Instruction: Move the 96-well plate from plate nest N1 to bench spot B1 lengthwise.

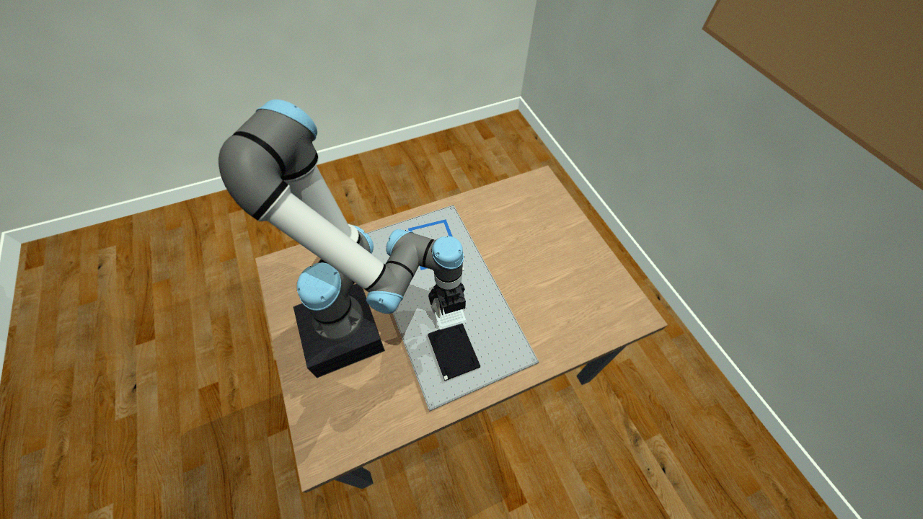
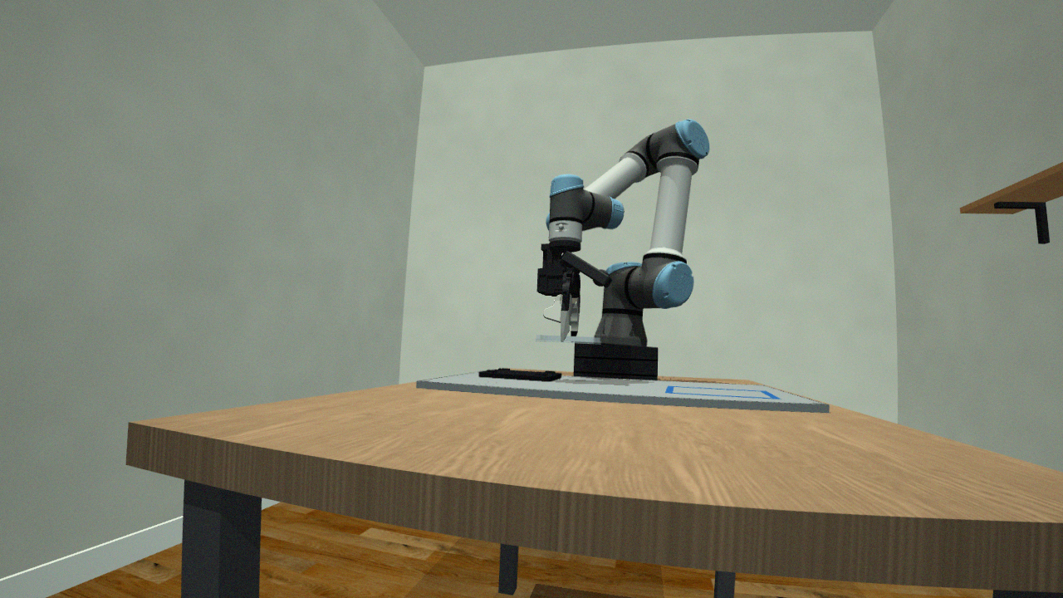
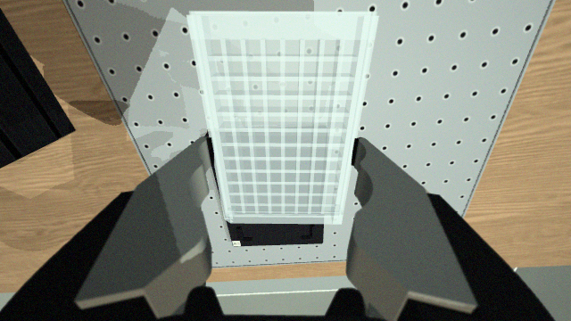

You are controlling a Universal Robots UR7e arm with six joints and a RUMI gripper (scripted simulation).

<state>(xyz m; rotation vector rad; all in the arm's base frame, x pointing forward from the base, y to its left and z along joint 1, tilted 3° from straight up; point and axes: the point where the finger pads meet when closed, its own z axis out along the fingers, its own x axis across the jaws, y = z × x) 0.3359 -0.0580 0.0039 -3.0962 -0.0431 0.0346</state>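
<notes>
A: Top view: gripper (image 1: 449, 315) carries the 96-well plate (image 1: 451, 317) aloft, past the black plate nest N1 (image 1: 453, 352). Transfer step; taped outline (image 1: 445, 223) lies beyond the arm.

B: Exterior: plate (image 2: 553, 338) well above the surface (image 2: 520, 438); room to travel.

A: Wrist: fingers clamped on the plate's long sides. Next, I judge: carry, align lengthwise, lower.
</notes>
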